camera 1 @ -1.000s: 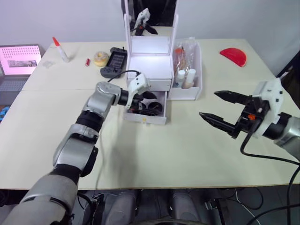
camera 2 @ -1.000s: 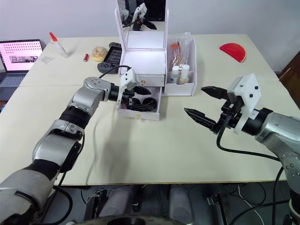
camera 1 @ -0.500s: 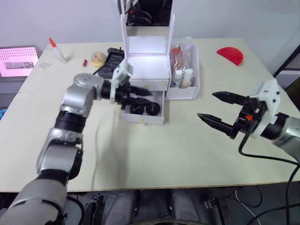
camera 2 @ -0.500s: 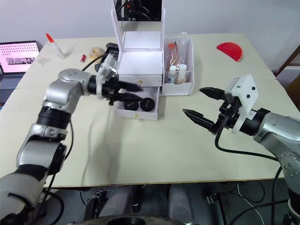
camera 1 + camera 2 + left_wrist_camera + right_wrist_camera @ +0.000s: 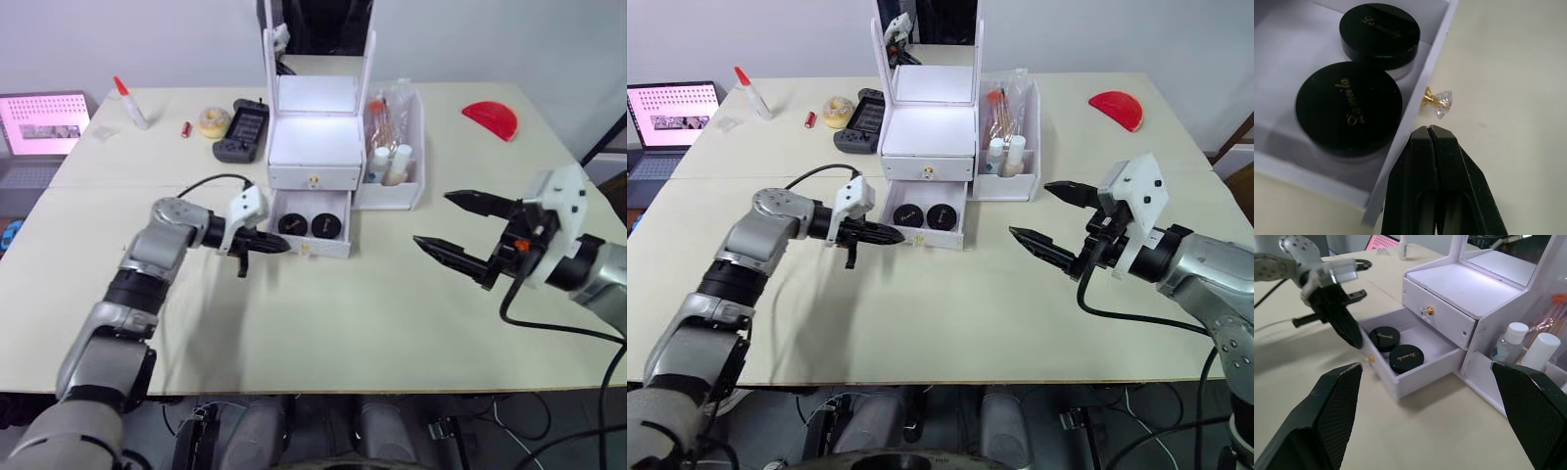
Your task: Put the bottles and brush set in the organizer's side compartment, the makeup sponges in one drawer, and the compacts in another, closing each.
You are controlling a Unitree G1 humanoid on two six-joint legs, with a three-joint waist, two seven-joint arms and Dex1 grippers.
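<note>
Both compacts [image 5: 312,224] now sit side by side in the organizer's [image 5: 312,132] open lower drawer [image 5: 310,231], and the left gripper [image 5: 266,244] has come out of that drawer, where it was reaching in a second ago. It's down at table level now, fingers pressed shut on nothing, tips just beside the drawer's little crystal knob [image 5: 1439,102]. That reads as the compacts delivered, with only the push to close left for this drawer. The upper drawer [image 5: 313,178] is already shut, and the bottles [image 5: 388,164] and brush set [image 5: 382,116] stand in the side compartment [image 5: 415,147]. The left arm stretches low across the table toward the drawer front. The right gripper [image 5: 458,229] hangs well apart on the right, fingers spread wide, empty.
</note>
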